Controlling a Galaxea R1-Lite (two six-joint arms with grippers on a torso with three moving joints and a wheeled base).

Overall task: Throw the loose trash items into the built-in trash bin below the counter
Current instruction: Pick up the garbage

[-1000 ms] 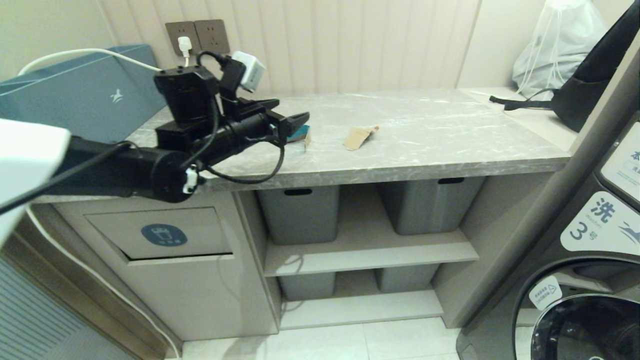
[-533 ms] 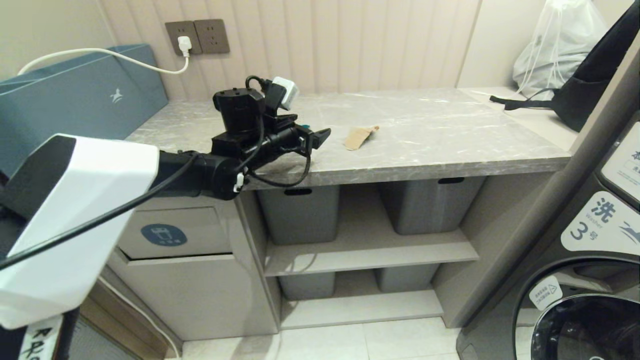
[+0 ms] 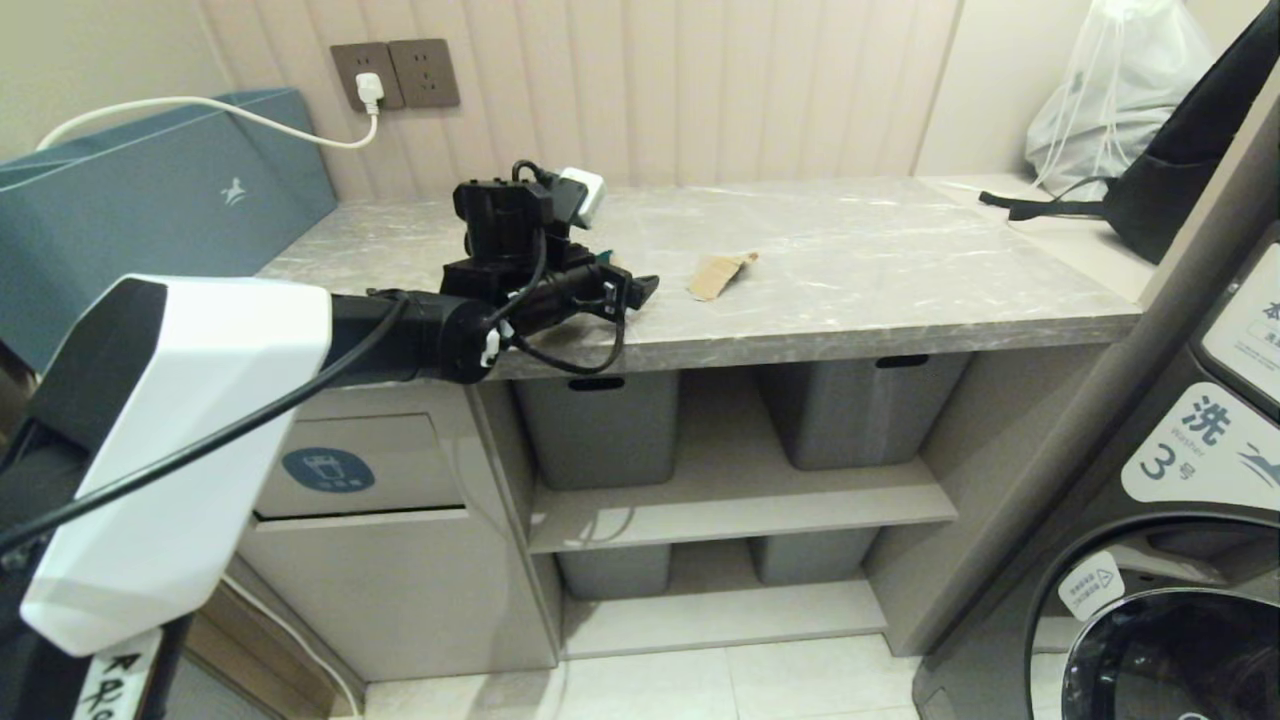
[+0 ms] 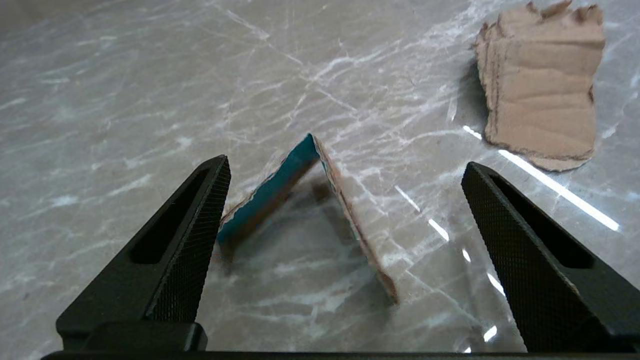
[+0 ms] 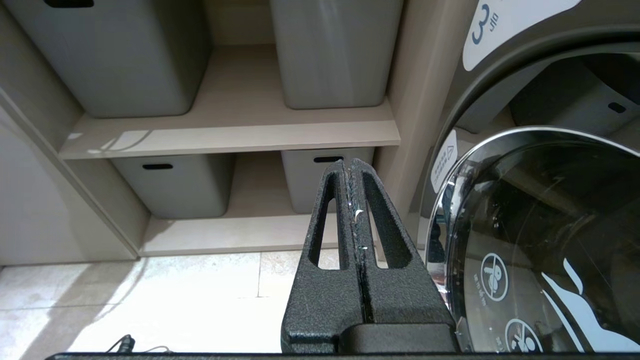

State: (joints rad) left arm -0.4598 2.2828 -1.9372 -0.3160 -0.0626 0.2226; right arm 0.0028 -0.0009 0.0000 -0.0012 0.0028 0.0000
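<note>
We judge the pick-up step in hand: the left gripper [image 4: 345, 200], fingers spread wide, straddles the tented teal scrap [image 4: 272, 192] on the marble counter [image 3: 850, 290], so next we would close, then carry it to the bin flap [image 3: 345, 465].

Washer [image 3: 1180, 560] label [image 3: 1205, 445]: "洗", "3". Bin flap [image 3: 350, 465]: blue sticker [image 3: 327, 469], bin icon.

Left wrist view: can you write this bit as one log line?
left gripper open, astride teal scrap | tan scrap on counter | right gripper shut, parked
</note>
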